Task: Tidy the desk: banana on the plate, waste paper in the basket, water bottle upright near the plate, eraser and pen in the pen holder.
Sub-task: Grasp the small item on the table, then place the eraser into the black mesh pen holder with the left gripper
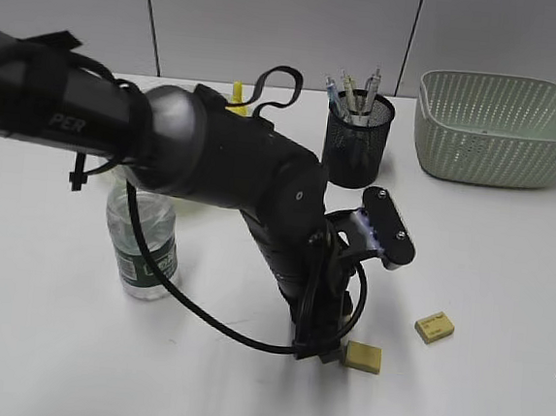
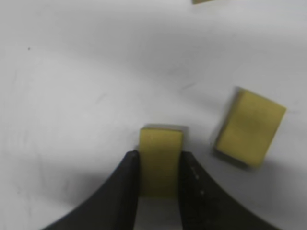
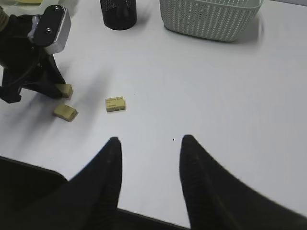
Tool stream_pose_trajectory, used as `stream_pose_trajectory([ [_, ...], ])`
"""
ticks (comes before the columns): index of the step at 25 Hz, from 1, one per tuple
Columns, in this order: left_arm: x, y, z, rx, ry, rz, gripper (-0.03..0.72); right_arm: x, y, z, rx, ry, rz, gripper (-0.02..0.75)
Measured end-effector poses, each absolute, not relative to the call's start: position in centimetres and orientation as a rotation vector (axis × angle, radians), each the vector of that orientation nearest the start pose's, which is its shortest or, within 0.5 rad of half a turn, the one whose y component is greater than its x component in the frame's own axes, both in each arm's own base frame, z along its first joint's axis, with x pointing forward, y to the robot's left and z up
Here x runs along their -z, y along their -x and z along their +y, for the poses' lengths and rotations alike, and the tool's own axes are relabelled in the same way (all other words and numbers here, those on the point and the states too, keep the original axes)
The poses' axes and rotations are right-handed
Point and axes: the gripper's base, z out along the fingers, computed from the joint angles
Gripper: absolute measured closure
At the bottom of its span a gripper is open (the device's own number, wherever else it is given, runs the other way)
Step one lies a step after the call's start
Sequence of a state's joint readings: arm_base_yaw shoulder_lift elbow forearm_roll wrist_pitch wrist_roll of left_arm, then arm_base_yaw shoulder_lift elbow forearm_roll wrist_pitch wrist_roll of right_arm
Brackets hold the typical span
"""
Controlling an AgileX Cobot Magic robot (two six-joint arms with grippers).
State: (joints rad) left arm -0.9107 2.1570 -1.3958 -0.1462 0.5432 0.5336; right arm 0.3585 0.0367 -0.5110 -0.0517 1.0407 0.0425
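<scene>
Bright, even overhead light washes the white desk nearly featureless in the exterior view, with only soft, faint shadows. The left wrist view is dimmer, greyish and blurred throughout, softest at the dark jaws. The right wrist view is sharper, its near jaws out of focus.

At twelve o'clock from me stands a pale grey panelled wall. It is split by dark vertical seams, one toward eleven o'clock and another toward one. In my right wrist view, a tiny black speck lies dead centre.
</scene>
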Motion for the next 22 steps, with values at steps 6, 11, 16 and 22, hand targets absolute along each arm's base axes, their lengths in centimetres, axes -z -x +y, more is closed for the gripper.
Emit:
stream_pose_trajectory([
  [6, -19.4, -29.2, -35.5, 0.303, -1.436, 1.956, 0.503, -28.2, -0.2, -0.4, -0.188, 0.322, 2.028, 0.409],
  [11, -26.9, -35.2, -34.7, 0.394, -0.951, 1.729, 0.503, -28.2, -0.2, -0.4, -0.186, 0.322, 2.028, 0.409],
  [16, -25.6, -39.7, -34.5, 0.386, -0.809, 1.716, 0.503, -28.2, -0.2, -0.4, -0.184, 0.322, 2.028, 0.409],
  [22, -20.1, -40.9, -35.3, 0.372, -0.843, 1.812, 0.498, -28.2, -0.2, -0.4, -0.185, 0.321, 2.028, 0.409],
])
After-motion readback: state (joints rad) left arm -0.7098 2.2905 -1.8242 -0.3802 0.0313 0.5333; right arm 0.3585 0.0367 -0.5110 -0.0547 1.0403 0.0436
